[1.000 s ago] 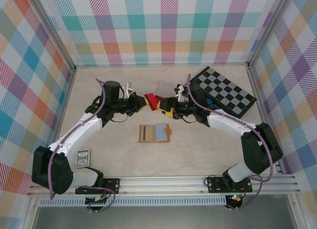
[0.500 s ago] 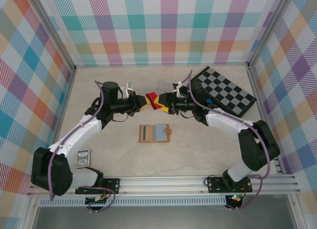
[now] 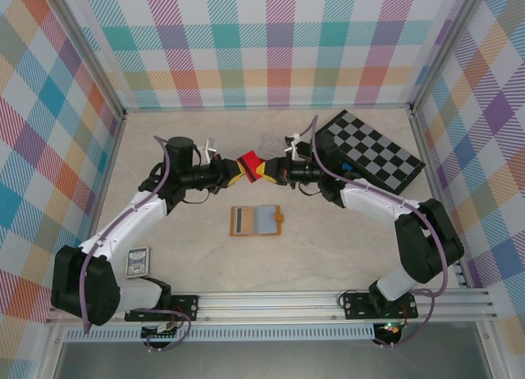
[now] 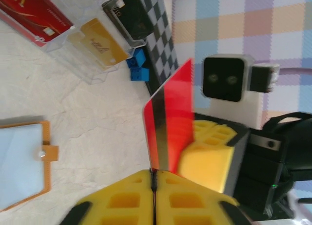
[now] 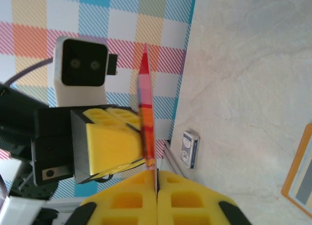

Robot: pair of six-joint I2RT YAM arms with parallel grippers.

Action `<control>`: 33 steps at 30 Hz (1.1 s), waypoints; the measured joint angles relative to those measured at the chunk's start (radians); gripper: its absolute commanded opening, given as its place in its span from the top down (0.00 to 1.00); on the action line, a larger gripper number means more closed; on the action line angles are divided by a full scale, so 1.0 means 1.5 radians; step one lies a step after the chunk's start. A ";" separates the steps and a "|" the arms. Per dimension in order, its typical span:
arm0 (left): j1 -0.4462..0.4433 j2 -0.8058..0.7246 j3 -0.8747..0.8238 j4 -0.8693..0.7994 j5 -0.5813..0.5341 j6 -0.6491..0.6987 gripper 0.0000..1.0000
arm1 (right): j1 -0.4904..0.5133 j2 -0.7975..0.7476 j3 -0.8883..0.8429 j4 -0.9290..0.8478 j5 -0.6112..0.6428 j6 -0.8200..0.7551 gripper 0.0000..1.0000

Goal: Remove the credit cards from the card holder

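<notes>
Top cam: left gripper [image 3: 239, 171] & right gripper [image 3: 265, 172] meet nose to nose in mid-air above the table [image 3: 328, 239], both on one red card [image 3: 248, 162] btwn them. Card holder [image 3: 256, 221] lies open & flat on the table, on the near side of the grippers and apart from them. A dark strip shows in its left pocket, poss another card, can't tell. Clear tray [image 3: 271, 141] sits just beyond the grippers

Left wrist cam: own yellow fingers pressed together w/ the red card's [image 4: 170, 122] lower corner nipped in the seam, so clamped on it. Card stands on edge, black stripe down one side, w/ the right gripper's pad against its far face. A gold card [image 4: 100, 42] already lies in the tray

Right wrist cam: own fingers together on the card's bottom edge. Card is seen edge-on [image 5: 146, 113], straight, no bend visible

Handling, my guess: card is v light, thin, stiff w/ some spring, glossy so prob slippery. A corner nip lets it pivot or slide out. Better hold is pads flat on both faces, well in from the edge. W/ two grips on it, any pull apart could flex it or flick it loose, so one side should let go before the other moves
</notes>
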 measured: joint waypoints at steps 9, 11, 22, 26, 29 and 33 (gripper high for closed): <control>0.002 -0.037 0.028 -0.246 -0.194 0.123 0.22 | 0.000 -0.017 0.074 -0.281 0.136 -0.283 1.00; 0.003 -0.054 0.032 -0.293 -0.252 0.146 0.16 | 0.000 -0.021 0.102 -0.340 0.182 -0.365 1.00; 0.003 -0.087 0.032 -0.400 -0.396 0.197 0.00 | 0.000 0.080 0.346 -0.556 0.288 -0.826 1.00; 0.003 -0.087 0.031 -0.412 -0.408 0.197 0.00 | 0.000 0.124 0.366 -0.574 0.301 -0.953 1.00; 0.003 -0.086 0.031 -0.420 -0.411 0.196 0.00 | 0.000 0.169 0.392 -0.582 0.318 -1.013 1.00; 0.003 -0.078 0.027 -0.417 -0.405 0.189 0.00 | 0.000 0.242 0.433 -0.585 0.338 -1.067 1.00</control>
